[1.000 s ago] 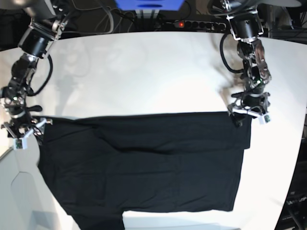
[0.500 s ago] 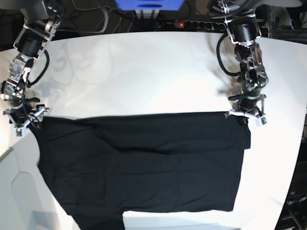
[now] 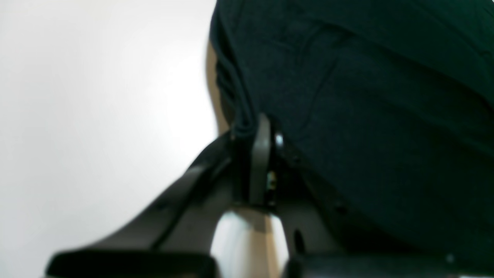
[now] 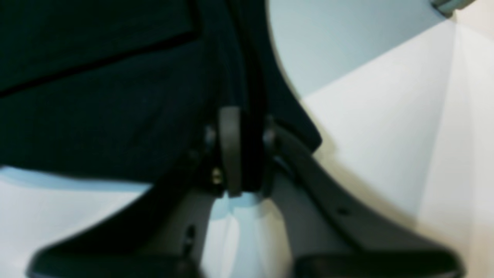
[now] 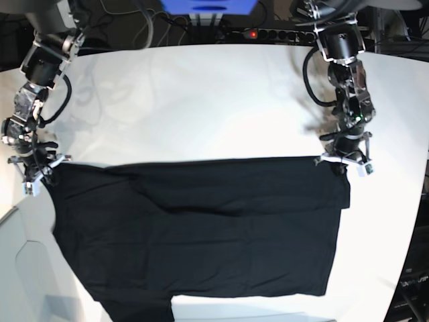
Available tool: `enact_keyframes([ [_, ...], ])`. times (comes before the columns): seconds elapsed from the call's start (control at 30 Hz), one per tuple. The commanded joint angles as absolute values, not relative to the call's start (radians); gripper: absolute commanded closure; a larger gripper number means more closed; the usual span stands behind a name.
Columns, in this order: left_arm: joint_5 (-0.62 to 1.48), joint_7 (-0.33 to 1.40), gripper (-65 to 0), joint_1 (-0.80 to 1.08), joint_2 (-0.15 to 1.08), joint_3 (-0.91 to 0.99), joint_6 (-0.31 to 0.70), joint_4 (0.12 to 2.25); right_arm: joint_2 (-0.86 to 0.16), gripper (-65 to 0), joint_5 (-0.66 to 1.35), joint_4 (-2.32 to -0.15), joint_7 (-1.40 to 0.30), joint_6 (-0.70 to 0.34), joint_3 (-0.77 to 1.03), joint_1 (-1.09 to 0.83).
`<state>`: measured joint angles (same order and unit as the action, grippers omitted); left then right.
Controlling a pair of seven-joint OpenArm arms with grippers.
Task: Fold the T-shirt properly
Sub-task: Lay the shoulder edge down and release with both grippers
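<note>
One T-shirt, plain black, spread flat across the near half of the white worktop, far edge running straight from side to side, lower-left part hanging toward the near worktop edge; no print and no tag visible from any view. Far-right corner in base view pinched by left gripper, jaws closed tight on a bunched hem edge, seen clearly in left wrist view as dark cloth squeezed between the fingers of the gripper. Far-left corner being clamped likewise by right gripper, still closing on a fold of fabric in right wrist view, cloth running up between the fingers of that gripper. Step in hand, judged: both far corners nearly taken, soon ready to lift and carry toward the near edge for a half fold. To do well: raise both corners together and level, keep far edge taut between the arms without stretching, clear the worktop enough to avoid dragging a ridge, bring over in one even arc, lay far edge square on near hem, release only once cloth rests flat. Likely risk: one corner slipping from a thin pinch, or uneven speeds skewing the fold; soft wrinkles mid-shirt likely to be trapped unless tension kept. Count: one T-shirt, two arms, two grippers, one worktop. Also a blue object at the far worktop edge, one seen, plus loose cables, number unclear.
</note>
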<state>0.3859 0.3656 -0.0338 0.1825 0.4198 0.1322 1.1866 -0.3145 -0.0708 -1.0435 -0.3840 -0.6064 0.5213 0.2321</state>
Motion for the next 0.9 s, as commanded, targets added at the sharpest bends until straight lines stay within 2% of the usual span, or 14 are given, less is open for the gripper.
enact_keyframes([
  [0.0,0.383,0.372,-0.4,-0.041,0.193,0.424,0.134,1.198,-0.334,0.0,-0.054,-1.066,-0.361,-0.607,0.527,0.251],
  [0.3,0.383,0.372,-0.4,-0.041,0.194,0.424,0.134,1.202,-0.340,0.0,-0.054,-1.095,-0.361,-0.607,0.529,0.245],
  [0.47,0.383,0.372,-0.4,-0.041,0.197,0.424,0.134,1.208,-0.329,0.0,-0.053,-1.165,-0.361,-0.607,0.590,0.222],
  [0.87,0.383,0.372,-0.4,-0.041,0.197,0.424,0.134,1.208,-0.325,0.0,-0.053,-1.164,-0.361,-0.607,0.636,0.219],
])
